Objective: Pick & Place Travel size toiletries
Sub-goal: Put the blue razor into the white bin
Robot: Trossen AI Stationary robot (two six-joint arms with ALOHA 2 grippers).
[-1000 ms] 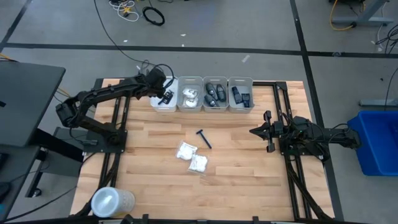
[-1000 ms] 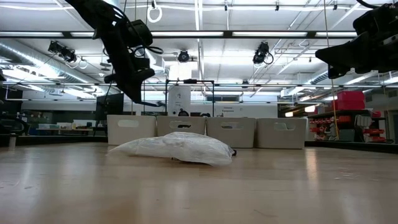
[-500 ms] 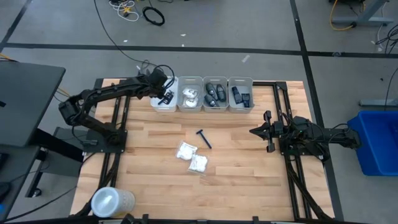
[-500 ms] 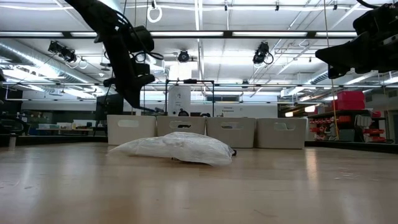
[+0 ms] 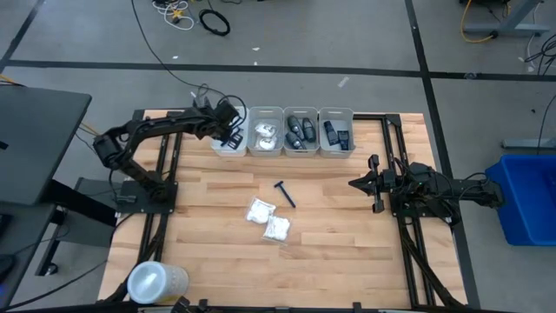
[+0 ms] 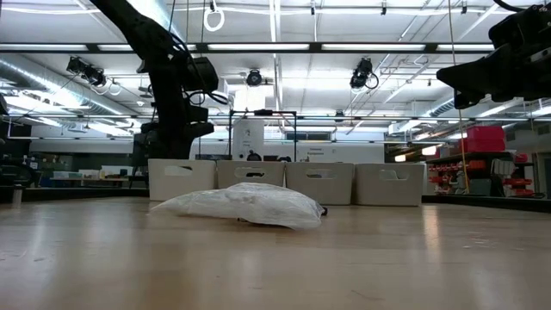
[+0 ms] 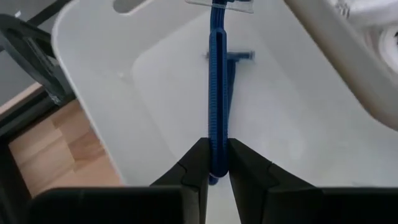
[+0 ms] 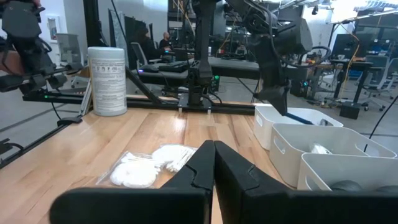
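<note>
My left gripper hangs over the leftmost of several white bins at the table's far edge, shut on a dark blue razor. Its T-shaped head points toward the far side of the bin, where another blue razor lies on the floor. A third razor lies on the table's middle. Two white crinkly packets lie just nearer; the right wrist view shows them as one pile of packets. Dark oblong containers fill two bins. My right gripper waits shut at the table's right. My left gripper pinches the razor's handle near its free end between its two fingers. It comes from above, pointing down, with the handle sticking out across the fingers. The razor is lifted clear and sticks out nearly level from the fingertips, head toward the far side.
A white wipes canister stands at the table's near left corner. The second bin holds white packets. Bare wood lies between the bins and the loose razor.
My left gripper has come down toward the leftmost bin and turned from a slant to nearly upright, still shut on the razor. The razor's lower end has sunk behind the bin's near wall in the low view.
</note>
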